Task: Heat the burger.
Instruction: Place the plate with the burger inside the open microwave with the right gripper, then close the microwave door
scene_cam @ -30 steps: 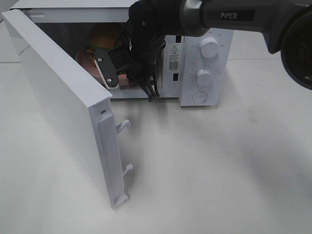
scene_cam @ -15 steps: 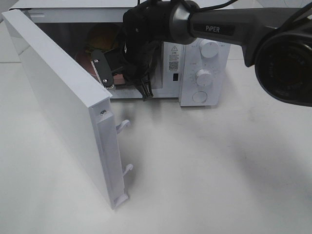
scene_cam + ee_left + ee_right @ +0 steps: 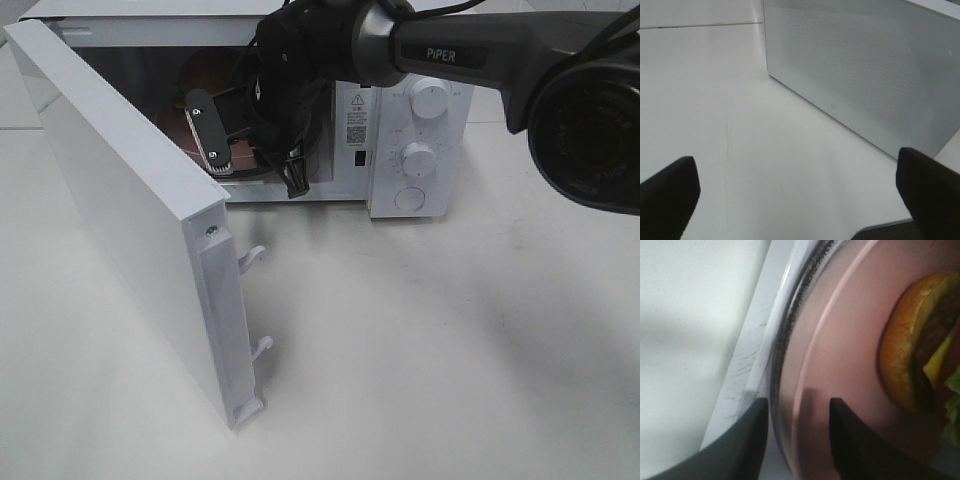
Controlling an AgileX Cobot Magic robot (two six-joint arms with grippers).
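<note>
The burger (image 3: 920, 345), with a golden bun, dark patty, cheese and lettuce, lies on a round pink plate (image 3: 850, 340) on the glass turntable inside the microwave (image 3: 400, 120). From above, the burger (image 3: 210, 72) shows dimly behind the arm. My right gripper (image 3: 800, 440) reaches into the oven and is open. Its fingers stand on either side of the plate's rim without pinching it. In the exterior view the right gripper (image 3: 235, 145) sits at the oven's mouth. My left gripper (image 3: 800, 195) is wide open over bare table, holding nothing.
The microwave door (image 3: 130, 200) hangs open toward the front left, with its latch hooks (image 3: 255, 255) sticking out. Its perforated outer face (image 3: 855, 75) stands close ahead of the left gripper. Two dials (image 3: 430, 97) and a button (image 3: 410, 198) are on the right panel.
The right gripper pushed a little deeper into the oven with the plate, then its jaws opened off the plate's rim. The left gripper has not moved.
</note>
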